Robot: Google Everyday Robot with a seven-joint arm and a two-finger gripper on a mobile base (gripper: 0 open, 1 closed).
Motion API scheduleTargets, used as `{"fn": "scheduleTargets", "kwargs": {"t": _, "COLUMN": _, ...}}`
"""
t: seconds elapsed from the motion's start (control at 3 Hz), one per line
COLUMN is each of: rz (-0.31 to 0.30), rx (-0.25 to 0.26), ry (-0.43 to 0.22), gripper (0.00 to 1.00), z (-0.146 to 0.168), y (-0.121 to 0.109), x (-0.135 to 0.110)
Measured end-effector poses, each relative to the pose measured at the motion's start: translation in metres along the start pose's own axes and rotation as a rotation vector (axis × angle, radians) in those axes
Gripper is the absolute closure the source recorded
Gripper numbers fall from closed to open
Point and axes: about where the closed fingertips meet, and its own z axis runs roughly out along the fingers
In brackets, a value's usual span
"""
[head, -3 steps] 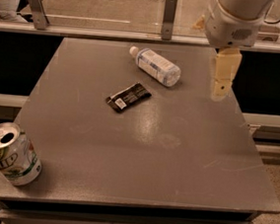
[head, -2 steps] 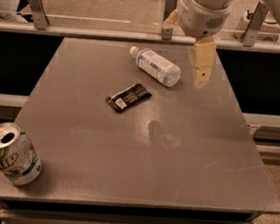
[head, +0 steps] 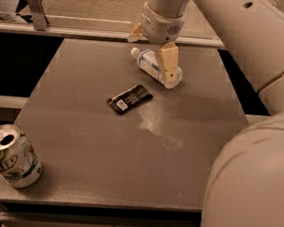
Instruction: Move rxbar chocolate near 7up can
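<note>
Silver-topped 7up can (opened) sits far from rxbar chocolate — gripper by bottle.

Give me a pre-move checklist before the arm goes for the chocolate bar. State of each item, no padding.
1. Chocolate bar reachable: lies flat mid-table, nothing on it. Ok.
2. Soda can in place: stands at the near-left corner of the table. Ok.
3. Gripper above the bar: it hangs over the plastic bottle at the far side instead. Not ok.
4. Gripper ready to grasp: fingers apart, holding nothing. Ok.
5. Gripper free of the bottle: one finger overlaps it in this view, but hangs clear above it. Ok.
6. Route from bar to can: only bare tabletop between them. Ok.
</note>
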Motion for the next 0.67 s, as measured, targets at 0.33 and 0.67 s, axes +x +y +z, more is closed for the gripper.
{"fn": "scheduleTargets", "kwargs": {"t": 0.33, "rz": -0.022, "rx": -0.027, "ry": -0.032, "gripper": 0.0, "z": 0.031, "y": -0.01, "x": -0.007}}
{"fn": "scheduleTargets", "kwargs": {"t": 0.67, "rz": -0.04, "rx": -0.053, "ry": -0.018, "gripper": 0.0, "z": 0.051, "y": -0.009, "x": -0.01}}
